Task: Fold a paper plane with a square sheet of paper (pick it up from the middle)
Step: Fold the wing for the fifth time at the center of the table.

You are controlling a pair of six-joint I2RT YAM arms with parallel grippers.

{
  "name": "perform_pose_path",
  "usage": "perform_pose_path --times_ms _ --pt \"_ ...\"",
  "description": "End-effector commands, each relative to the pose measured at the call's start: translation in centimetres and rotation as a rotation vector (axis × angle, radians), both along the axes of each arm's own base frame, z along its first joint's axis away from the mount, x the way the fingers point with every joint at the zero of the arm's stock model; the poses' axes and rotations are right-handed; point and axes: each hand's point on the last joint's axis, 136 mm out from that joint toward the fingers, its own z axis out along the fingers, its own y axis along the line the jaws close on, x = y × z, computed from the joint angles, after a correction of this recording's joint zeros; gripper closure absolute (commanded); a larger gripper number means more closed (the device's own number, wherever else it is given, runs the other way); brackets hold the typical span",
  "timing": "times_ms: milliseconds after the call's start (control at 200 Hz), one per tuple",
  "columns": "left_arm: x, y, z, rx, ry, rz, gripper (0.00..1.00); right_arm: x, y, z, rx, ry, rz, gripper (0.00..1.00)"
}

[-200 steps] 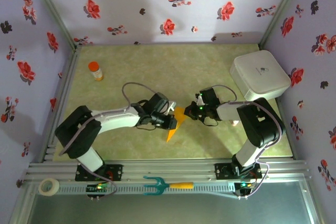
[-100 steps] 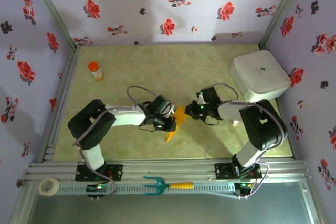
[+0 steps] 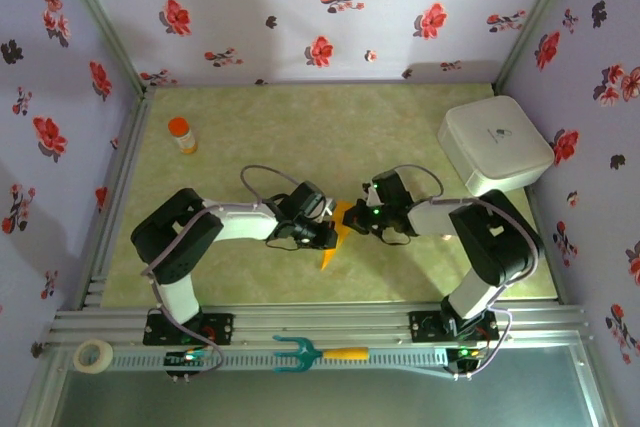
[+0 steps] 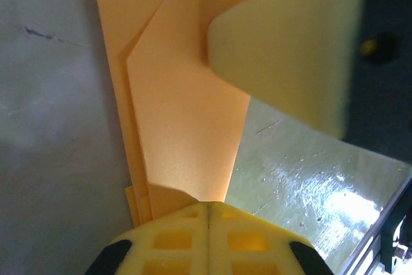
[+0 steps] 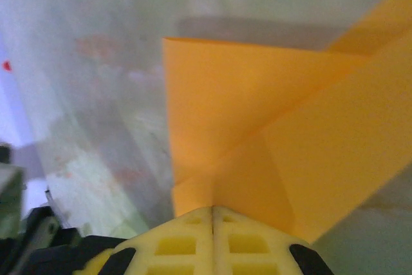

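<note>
Item, near rail: a tape roll and a teal, orange-handled fork lay there. Item, mid-bench: the creased orange sheet of paper sat between the arms, with the left pincer and the right pincer each clamped on it from its own side. Item, far end: an orange-capped bottle stood left and a white box right.
</note>
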Motion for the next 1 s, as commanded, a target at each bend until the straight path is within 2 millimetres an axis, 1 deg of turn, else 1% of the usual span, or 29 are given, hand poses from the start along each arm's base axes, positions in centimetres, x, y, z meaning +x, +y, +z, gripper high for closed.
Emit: perform_pose_path --times_ms 0,80,195,295,445,565,620,760,840,865,920,995 --pt "0.0 1.5 -2.4 0.070 0.035 0.044 0.99 0.8 -1.3 -1.1 -0.059 0.002 -0.023 0.97" --pt "0.0 1.5 -2.5 0.072 0.041 0.044 1.00 2.3 -2.3 -0.9 -0.052 -0.020 -0.061 0.96" --pt "-0.1 1.4 -2.9 0.081 0.059 0.037 1.00 4.9 -3.7 -0.1 0.020 -0.053 -0.131 0.95" --pt "-0.3 1.2 -3.2 0.081 0.074 0.034 1.00 6.6 -5.1 -0.2 0.035 -0.049 -0.177 0.93" --pt "-0.2 1.2 -3.1 0.079 0.073 0.034 1.00 8.0 -6.5 0.5 0.054 -0.063 -0.214 0.92" --pt "-0.3 1.2 -3.1 0.077 0.072 0.034 1.00 8.7 -6.9 1.5 0.050 -0.087 -0.219 0.91" --pt "-0.2 1.2 -3.0 0.077 0.070 0.038 1.00 8.7 -7.1 1.8 0.028 -0.083 -0.216 0.91" --pt "0.1 1.4 -2.8 0.086 0.055 0.046 1.00 8.3 -7.0 3.9 0.049 -0.117 -0.218 0.89" --pt "0.5 1.8 -2.6 0.099 0.036 0.069 1.00 7.5 -7.1 4.3 0.038 -0.118 -0.224 0.89" --pt "0.6 1.9 -2.5 0.107 0.028 0.078 0.98 7.0 -7.0 4.2 0.037 -0.113 -0.222 0.89" --pt "1.1 2.5 -2.5 0.134 0.016 0.103 0.97 6.2 -6.6 4.2 0.036 -0.105 -0.209 0.89" --pt "1.7 2.7 -2.0 0.137 -0.004 0.113 0.97 5.0 -5.9 4.2 0.028 -0.096 -0.184 0.88"
